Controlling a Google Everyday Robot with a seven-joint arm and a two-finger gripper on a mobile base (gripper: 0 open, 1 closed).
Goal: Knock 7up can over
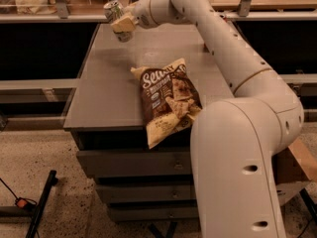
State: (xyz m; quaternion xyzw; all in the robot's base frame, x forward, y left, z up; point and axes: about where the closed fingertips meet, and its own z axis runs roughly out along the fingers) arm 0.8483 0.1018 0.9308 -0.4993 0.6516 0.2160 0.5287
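7up can [113,9]: tilted off upright above the far left corner of the desk [106,95], silver top leaning up and to the left; its base is off the surface
End effector [123,24]: just beside and below the can, touching it, at the end of the long white arm [218,38] stretched across the desk; it is pinching the can
Progress: contact is made and the can is leaning, but it is held up off the desk, not knocked over; the can is not lying on its side
Left to do: by this view, the held can has to come down and lie flat on the desk
Edges: the can is held up near the far edge and near the left edge, with a dark gap and a metal rail [49,18] behind it; let go too far out, it could drop off the desk
Open room: a bare stretch of grey top lies between the can and the chip bag [168,100], giving the can space to fall toward the near side
Obstacle: the chip bag lies at the front middle, overhanging the near edge above the drawers [133,162], well apart from the can
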